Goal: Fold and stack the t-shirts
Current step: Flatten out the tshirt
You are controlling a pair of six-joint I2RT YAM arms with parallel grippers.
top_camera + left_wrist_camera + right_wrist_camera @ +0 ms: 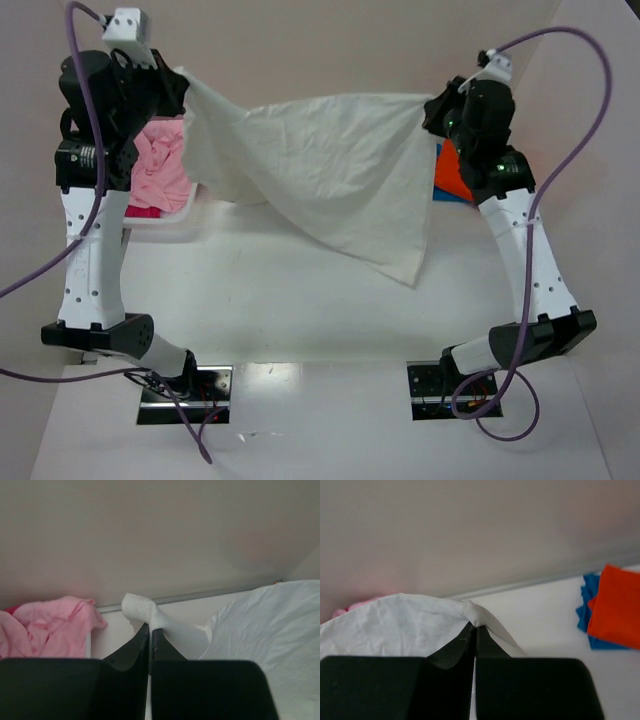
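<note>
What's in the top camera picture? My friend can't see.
The left gripper and right gripper hold a cream-white t-shirt stretched in the air. A pink t-shirt sits in a white basket; an orange t-shirt lies on a blue t-shirt.

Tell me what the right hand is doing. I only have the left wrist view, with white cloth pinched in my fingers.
Observer: The right hand is shut on the opposite corner of the cream-white shirt.
Operator: Is the shirt clear of the table?
Observer: It hangs spread between that hand and the left hand. Its lowest corner droops toward the table, and I cannot tell whether it touches.
Operator: Anything stacked yet?
Observer: Yes. An orange shirt, apparently folded, lies on a blue shirt beyond the right arm.
</note>
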